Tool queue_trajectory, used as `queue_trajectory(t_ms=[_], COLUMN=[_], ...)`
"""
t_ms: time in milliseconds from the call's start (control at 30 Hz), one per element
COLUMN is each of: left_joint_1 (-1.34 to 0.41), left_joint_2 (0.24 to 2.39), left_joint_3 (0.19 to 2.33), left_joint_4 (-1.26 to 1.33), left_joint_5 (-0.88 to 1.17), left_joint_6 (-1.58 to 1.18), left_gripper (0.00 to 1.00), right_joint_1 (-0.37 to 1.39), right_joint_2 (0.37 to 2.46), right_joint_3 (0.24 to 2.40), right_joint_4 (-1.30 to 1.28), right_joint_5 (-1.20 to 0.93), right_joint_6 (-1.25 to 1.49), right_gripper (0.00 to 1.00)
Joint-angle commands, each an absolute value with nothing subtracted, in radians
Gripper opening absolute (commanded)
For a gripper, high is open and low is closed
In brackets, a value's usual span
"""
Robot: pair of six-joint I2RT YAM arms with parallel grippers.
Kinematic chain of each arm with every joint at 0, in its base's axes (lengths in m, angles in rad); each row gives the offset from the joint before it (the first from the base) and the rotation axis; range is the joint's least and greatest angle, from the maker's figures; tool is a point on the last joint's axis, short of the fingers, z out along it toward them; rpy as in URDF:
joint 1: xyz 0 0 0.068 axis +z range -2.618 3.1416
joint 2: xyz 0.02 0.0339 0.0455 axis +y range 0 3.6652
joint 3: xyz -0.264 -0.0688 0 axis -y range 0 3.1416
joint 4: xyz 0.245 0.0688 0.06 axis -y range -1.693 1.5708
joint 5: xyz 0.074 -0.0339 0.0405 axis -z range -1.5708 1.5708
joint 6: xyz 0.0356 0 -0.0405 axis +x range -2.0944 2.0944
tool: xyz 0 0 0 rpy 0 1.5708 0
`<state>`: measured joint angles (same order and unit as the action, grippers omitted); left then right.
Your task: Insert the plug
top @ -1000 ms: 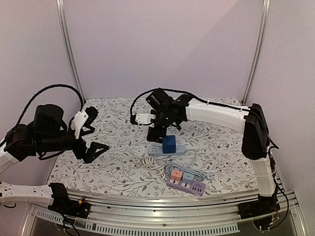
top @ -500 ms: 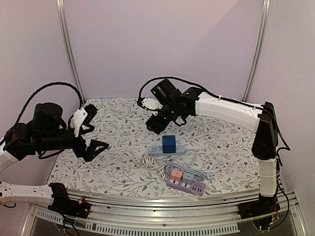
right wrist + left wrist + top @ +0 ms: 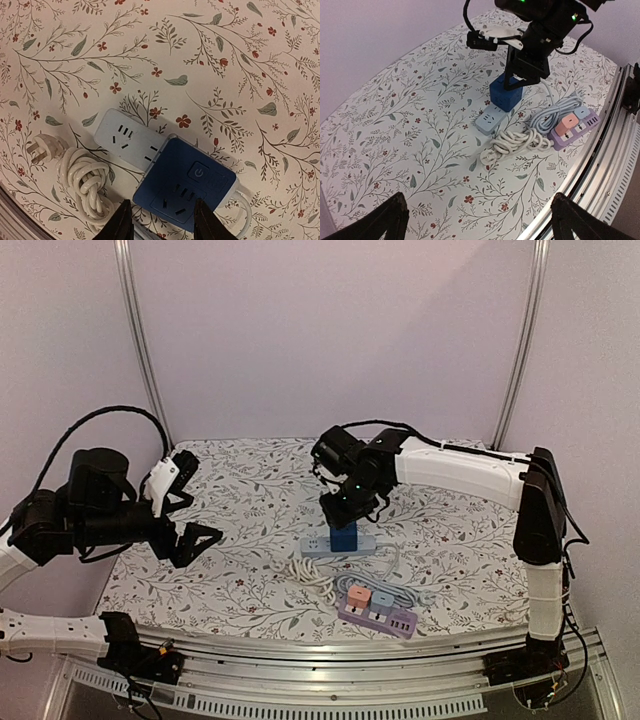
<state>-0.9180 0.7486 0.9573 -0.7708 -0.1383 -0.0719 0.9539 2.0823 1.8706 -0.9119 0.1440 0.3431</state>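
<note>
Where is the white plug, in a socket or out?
Out. The white plug lies loose beside its coiled cord, in no socket.

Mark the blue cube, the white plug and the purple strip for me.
Blue cube (image 3: pixel 182 192): right wrist view, top face.
White plug (image 3: pixel 45 147): right wrist view, plug body.
Purple strip (image 3: pixel 398 621): top external view, bare right end.

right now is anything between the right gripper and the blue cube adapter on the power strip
Nothing visible does. The right gripper hangs directly over the blue cube adapter, which sits on the white power strip. The coiled white cord lies off to one side, clear of that path.
</note>
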Motion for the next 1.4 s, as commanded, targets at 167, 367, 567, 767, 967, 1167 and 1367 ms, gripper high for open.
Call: queue_trajectory(t_ms=[167, 367, 567, 767, 967, 1167, 1367], left_joint_1=[-0.919, -0.919, -0.919, -0.919, -0.919, -0.919, -0.92], left_joint_2=[0.755, 0.755, 0.751, 0.773, 0.792, 0.757, 0.738], left_joint_3=[0.944, 0.949, 0.946, 0.976, 0.998, 0.984, 0.985], left_joint_4=[-0.755, -0.76, -0.765, -0.787, -0.813, -0.797, -0.797], left_joint_5=[-0.118, -0.119, -0.128, -0.126, -0.123, -0.149, -0.156], left_joint_6=[-0.082, -0.088, -0.098, -0.111, -0.133, -0.172, -0.176], left_gripper=[0.99, 0.99, 1.0, 0.99, 1.0, 0.99, 1.0], right_joint_1=[0.958, 0.951, 0.951, 0.947, 0.931, 0.915, 0.913], right_joint_2=[2.047, 2.061, 2.035, 2.017, 2.039, 2.077, 2.071], right_joint_3=[1.828, 1.78, 1.668, 1.587, 1.579, 1.635, 1.643], right_joint_4=[-0.922, -0.918, -0.874, -0.808, -0.778, -0.82, -0.852], right_joint_5=[0.202, 0.178, 0.121, 0.09, 0.025, 0.015, 0.035], right_joint_6=[0.416, 0.413, 0.409, 0.423, 0.411, 0.378, 0.367], right_gripper=[0.39, 0.35, 0.34, 0.35, 0.36, 0.36, 0.36])
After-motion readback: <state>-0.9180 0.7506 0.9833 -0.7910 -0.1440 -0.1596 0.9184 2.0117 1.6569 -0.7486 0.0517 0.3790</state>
